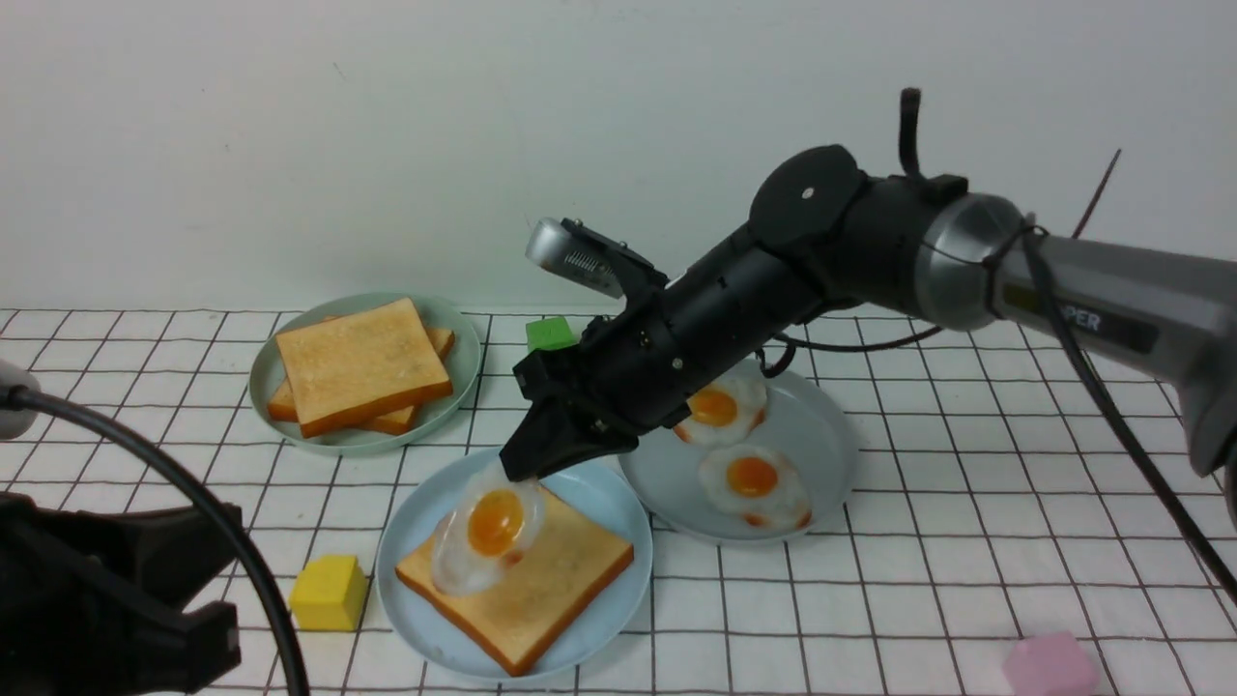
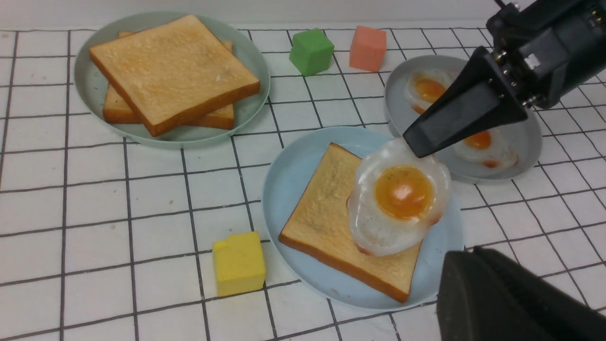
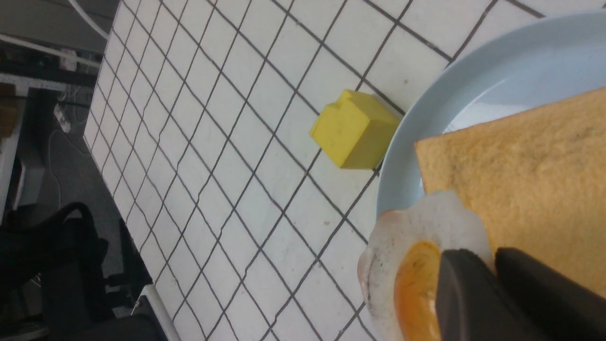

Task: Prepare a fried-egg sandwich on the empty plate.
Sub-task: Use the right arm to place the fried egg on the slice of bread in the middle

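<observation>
The light-blue plate [image 1: 604,498] [image 2: 289,184] [image 3: 473,90] carries one toast slice [image 1: 565,580] [image 2: 322,213] [image 3: 530,170]. My right gripper [image 1: 527,466] [image 2: 417,142] [image 3: 490,258] is shut on the white rim of a fried egg [image 1: 488,532] [image 2: 397,199] [image 3: 412,270]. The egg hangs tilted over the toast's left part, and I cannot tell whether its low edge touches the toast. No assembled fried-egg sandwich is in view. My left gripper [image 2: 454,260] stays shut and empty, raised at the near left beside the blue plate.
A pale green plate [image 1: 464,348] at the back left holds two stacked toast slices [image 1: 362,372]. A grey plate [image 1: 821,435] right of the blue one holds two eggs. A green cube [image 1: 551,333], yellow cube [image 1: 329,592], pink cube [image 1: 1049,665] and salmon cube [image 2: 368,47] lie about.
</observation>
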Action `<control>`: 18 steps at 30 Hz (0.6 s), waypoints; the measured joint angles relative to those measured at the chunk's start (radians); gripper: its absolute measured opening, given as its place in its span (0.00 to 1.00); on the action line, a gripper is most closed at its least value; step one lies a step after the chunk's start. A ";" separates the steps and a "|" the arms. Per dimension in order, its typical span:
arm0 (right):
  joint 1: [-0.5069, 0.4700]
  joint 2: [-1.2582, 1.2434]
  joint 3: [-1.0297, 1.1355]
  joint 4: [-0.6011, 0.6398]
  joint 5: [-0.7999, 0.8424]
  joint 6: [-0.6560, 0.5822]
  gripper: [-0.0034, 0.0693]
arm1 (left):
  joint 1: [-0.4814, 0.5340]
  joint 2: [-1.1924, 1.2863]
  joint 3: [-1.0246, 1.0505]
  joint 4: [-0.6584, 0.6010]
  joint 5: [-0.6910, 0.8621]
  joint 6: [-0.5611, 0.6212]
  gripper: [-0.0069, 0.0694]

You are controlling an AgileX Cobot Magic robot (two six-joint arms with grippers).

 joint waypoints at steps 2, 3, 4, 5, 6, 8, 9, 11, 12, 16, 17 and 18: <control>0.000 0.014 0.000 0.000 -0.007 0.001 0.15 | 0.000 0.000 0.000 0.003 0.000 0.000 0.07; 0.000 0.021 0.000 0.000 -0.008 0.001 0.15 | 0.000 0.000 0.000 0.004 0.000 0.000 0.07; 0.000 0.026 0.000 -0.001 -0.010 0.001 0.15 | 0.000 0.000 0.000 0.004 0.000 0.000 0.07; 0.000 0.033 0.000 -0.006 -0.015 0.002 0.16 | 0.000 0.000 0.000 0.005 0.000 0.000 0.07; 0.000 0.035 0.000 -0.006 -0.015 0.003 0.16 | 0.000 0.000 0.000 0.005 0.000 0.000 0.07; 0.000 0.043 0.000 -0.027 -0.027 0.034 0.19 | 0.000 0.000 0.000 0.007 0.000 0.000 0.07; 0.000 0.046 0.000 -0.035 -0.030 0.051 0.21 | 0.000 0.000 0.000 0.007 0.000 -0.001 0.07; 0.000 0.051 0.000 -0.057 -0.033 0.085 0.26 | 0.000 0.000 0.000 0.007 0.000 -0.002 0.07; 0.000 0.054 0.000 -0.082 -0.033 0.109 0.31 | 0.000 0.000 0.000 0.007 0.000 -0.002 0.07; -0.008 0.048 0.000 -0.240 -0.028 0.169 0.53 | 0.000 0.000 0.000 0.007 0.000 -0.003 0.07; -0.015 0.041 0.000 -0.273 -0.020 0.178 0.57 | 0.000 0.001 0.000 0.007 0.000 -0.003 0.07; -0.025 0.028 0.000 -0.315 -0.006 0.190 0.60 | 0.000 0.007 0.000 0.007 0.000 -0.003 0.07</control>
